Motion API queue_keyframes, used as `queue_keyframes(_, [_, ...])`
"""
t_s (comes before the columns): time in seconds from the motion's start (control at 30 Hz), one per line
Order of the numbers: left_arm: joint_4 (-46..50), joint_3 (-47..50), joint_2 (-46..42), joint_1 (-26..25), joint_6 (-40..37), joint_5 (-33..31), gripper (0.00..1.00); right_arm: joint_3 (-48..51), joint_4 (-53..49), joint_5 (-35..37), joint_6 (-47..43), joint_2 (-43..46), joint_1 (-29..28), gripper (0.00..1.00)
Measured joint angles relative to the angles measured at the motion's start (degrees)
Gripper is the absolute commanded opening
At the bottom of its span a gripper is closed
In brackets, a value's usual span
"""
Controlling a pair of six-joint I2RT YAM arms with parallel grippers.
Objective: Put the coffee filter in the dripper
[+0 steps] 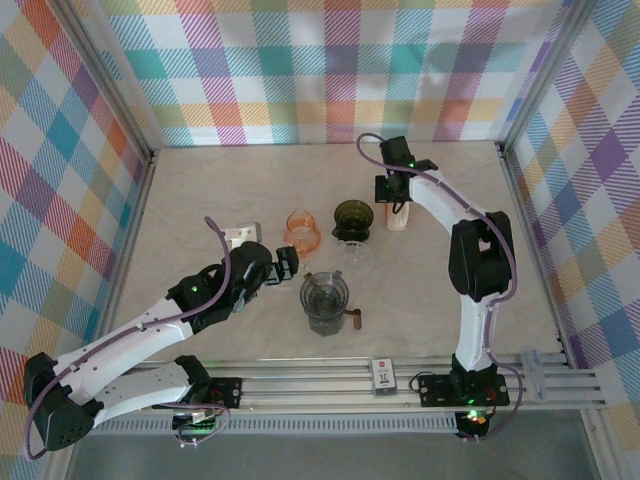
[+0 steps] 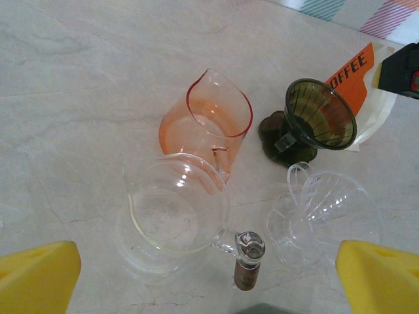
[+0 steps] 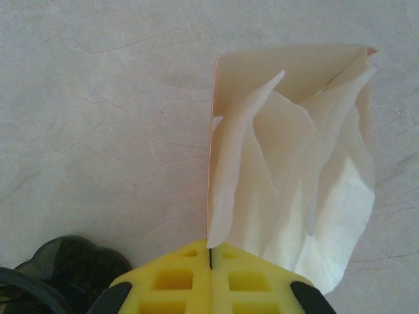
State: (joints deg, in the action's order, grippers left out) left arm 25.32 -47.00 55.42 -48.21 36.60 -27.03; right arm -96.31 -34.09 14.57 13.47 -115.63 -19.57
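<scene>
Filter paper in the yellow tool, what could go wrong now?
The right tool is shut on thin filter paper at the pouch; several layers show, so it might lift more than one, or drag the pouch along. The dark dripper sits close by, so a careless swing could knock it.

Pitcher (image 1: 301, 229) sits mid-table (image 1: 200, 190). I've got the rear dripper (image 1: 352, 220) just right of it, with the near dripper (image 1: 355, 255) directly in front of that. Carafe (image 1: 325, 300) is nearest the arms, in front of the pitcher. Filter pack (image 1: 399, 220) lies right of the rear dripper, with a filter (image 3: 288, 196) between the right end effector (image 3: 209, 261) pads. Left end effector (image 1: 285, 262) is left of the carafe.
</scene>
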Motion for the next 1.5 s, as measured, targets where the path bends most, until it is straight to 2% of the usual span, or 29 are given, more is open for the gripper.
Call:
queue_keyframes(0.27, [0.0, 0.0, 0.0, 0.0, 0.0, 0.6, 1.0, 5.2, -0.3, 0.5, -0.5, 6.5, -0.8, 0.0])
queue_keyframes(0.47, [0.6, 0.0, -0.2, 0.0, 0.0, 1.2, 1.0, 8.9, -1.9, 0.9, -0.7, 14.8, -3.3, 0.0])
queue_keyframes(0.7, [3.2, -0.1, -0.2, 0.0, 0.0, 2.4, 1.0, 12.8, -7.0, 0.3, -2.0, 30.7, -9.6, 0.0])
queue_keyframes(0.97, [7.3, -1.6, -0.1, 0.0, 0.1, 4.1, 1.0, 12.9, -16.8, -8.7, -2.4, 44.5, -19.0, 0.0])
queue_keyframes(1.2, [11.2, -3.9, 0.6, 0.0, 0.1, 4.8, 1.0, 7.6, -28.5, -15.0, -2.3, 44.1, -28.8, 0.0])
queue_keyframes(1.37, [12.7, -4.1, 0.2, 0.1, 0.0, 5.5, 1.0, 3.7, -34.7, -15.6, -2.2, 39.1, -34.1, 0.0])
queue_keyframes(1.5, [13.6, -5.0, -1.0, 0.1, 0.0, 5.6, 1.0, 1.9, -38.1, -15.1, -2.3, 34.8, -36.1, 0.0])
